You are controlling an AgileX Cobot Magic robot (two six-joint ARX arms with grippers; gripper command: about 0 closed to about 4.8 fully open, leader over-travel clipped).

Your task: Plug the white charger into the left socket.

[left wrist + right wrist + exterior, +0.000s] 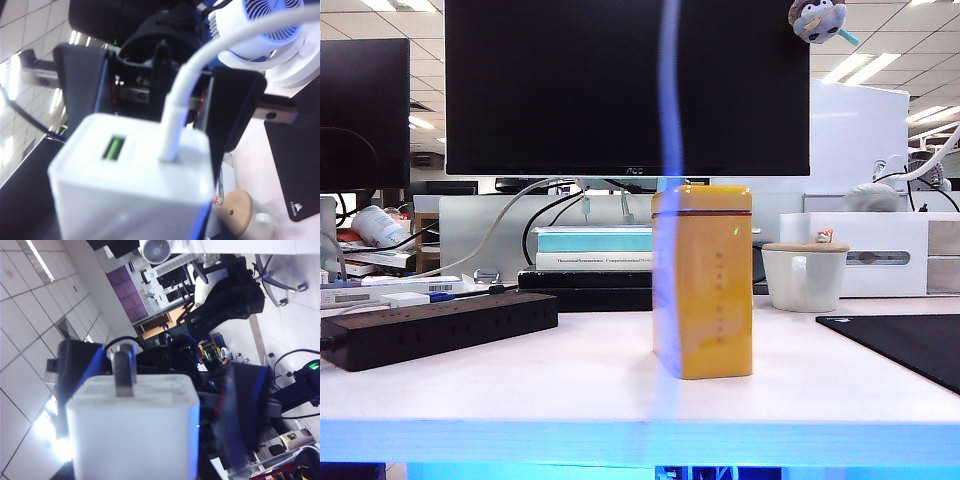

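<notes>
Two tools on one part: right tool pinches the white charger by its sides, prongs toward its wrist camera. Left tool straddles the cable end of what looks like the same block, but I can't tell if it's actually clamped. Neither arm shows in the exterior view, so the charger is up off the surface, apart from the black power strip at far left. Nothing plugged yet: the left socket looks free, with carry, alignment and insertion all left.

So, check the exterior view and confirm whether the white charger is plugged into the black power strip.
No. The black power strip lies with its outlets bare, and the white charger sits between the right end effector fingers.
</notes>
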